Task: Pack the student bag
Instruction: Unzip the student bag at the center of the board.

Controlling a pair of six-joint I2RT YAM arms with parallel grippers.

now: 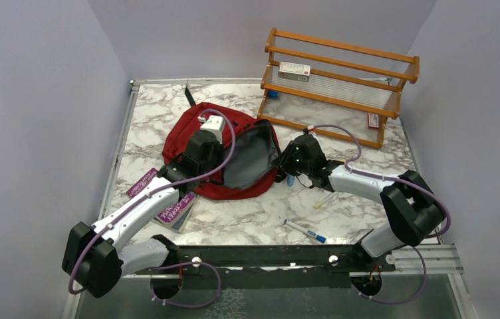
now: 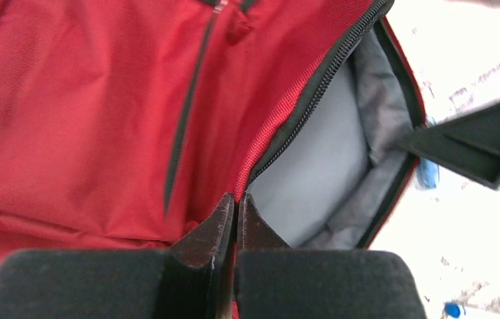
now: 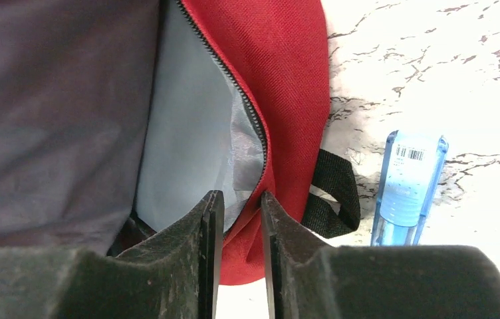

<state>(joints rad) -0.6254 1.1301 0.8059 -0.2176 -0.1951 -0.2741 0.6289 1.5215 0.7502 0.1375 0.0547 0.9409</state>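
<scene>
A: Where is the student bag (image 1: 179, 136) sitting?

B: Flat on the marble table (image 1: 254, 222), left of the middle and in front of the wooden rack (image 1: 340, 90). Purple books (image 1: 175, 211) lie at its near left corner, partly hidden by the left arm.

A: Which way does it point?

B: As far as I can judge, its long axis runs across the table, roughly left to right and a little askew. The mouth gapes to the right, towards the right arm, and the grey lining (image 1: 250, 156) shows inside.

A: What is the left gripper (image 2: 235, 203) doing?

B: It is over the bag with its jaws pressed tight together. They pinch the red edge just where the zipper (image 2: 314, 93) runs into them.

A: And the right gripper (image 3: 237, 203)?

B: It is at the opposite rim of the mouth. Its fingers stand a narrow way apart, one on the lining side and one on the red outside, with the rim between them. Whether they actually clamp the fabric, I can't tell.

A: Anything close by?

B: A blue translucent tube (image 3: 407, 186) with a barcode label lies on the marble just beside the bag, next to a black strap loop (image 3: 334, 193). A pen (image 1: 306, 232) lies nearer the arm bases, well apart from the bag.
</scene>
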